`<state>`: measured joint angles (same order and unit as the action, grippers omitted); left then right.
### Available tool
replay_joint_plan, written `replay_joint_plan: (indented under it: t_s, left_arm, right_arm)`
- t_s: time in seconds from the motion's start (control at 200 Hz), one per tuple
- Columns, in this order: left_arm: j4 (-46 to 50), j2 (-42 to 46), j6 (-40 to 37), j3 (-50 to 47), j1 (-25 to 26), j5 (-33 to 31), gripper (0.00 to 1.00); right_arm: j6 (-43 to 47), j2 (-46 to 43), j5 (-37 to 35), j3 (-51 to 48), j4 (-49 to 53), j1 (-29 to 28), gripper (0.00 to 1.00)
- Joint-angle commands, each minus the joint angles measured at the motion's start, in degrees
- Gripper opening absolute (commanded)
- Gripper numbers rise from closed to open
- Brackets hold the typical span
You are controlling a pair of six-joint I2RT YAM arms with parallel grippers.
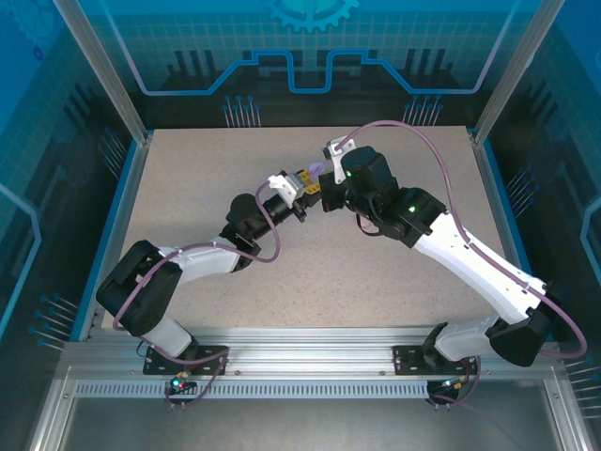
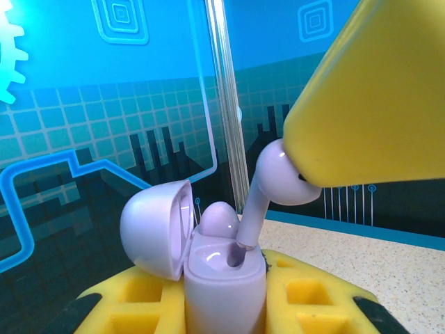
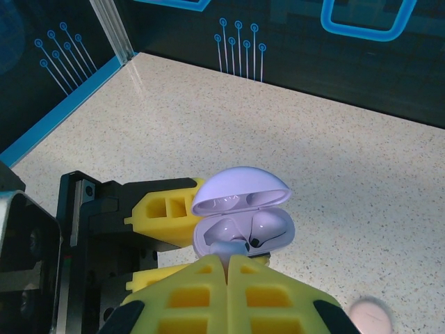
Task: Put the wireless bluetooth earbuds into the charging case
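Note:
The lilac charging case [image 2: 222, 292] stands upright with its lid [image 2: 156, 226] swung open, held above the table, and my left gripper [image 1: 302, 188] is shut on its body between yellow fingers [image 2: 313, 299]. One lilac earbud [image 2: 219, 219] sits in its socket. My right gripper [image 3: 228, 268] is shut on a second lilac earbud [image 2: 268, 188], head up and stem down. That stem's tip touches the mouth of the empty socket. In the right wrist view the case [image 3: 243, 229] lies just beyond my fingertips, the held earbud [image 3: 229, 248] peeking out over it.
Both arms meet over the middle back of the speckled table [image 1: 394, 282]. A blurred pale pink round thing [image 3: 372, 316] lies on the table at the lower right of the right wrist view. Metal frame posts [image 1: 99, 66] and blue walls surround the table.

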<state>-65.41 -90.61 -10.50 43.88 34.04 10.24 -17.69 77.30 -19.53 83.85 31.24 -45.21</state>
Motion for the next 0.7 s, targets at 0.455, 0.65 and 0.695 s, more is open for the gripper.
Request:
replay_joint_plan:
  t_s: [0.455,0.65,0.695]
  left_arm:
    - [-4.1,1.0,-1.2,1.7,0.2,0.7,0.00]
    - [-4.1,1.2,-1.9,1.2,0.2,1.4,0.00]
    - [-3.9,1.2,-1.9,1.2,0.1,1.5,0.00]
  right_arm:
    - [0.5,4.7,5.2,8.4,10.6,2.0,0.00]
    - [0.3,6.9,4.1,11.5,14.1,2.6,0.00]
    - [0.1,6.6,4.4,11.6,13.9,2.9,0.00]
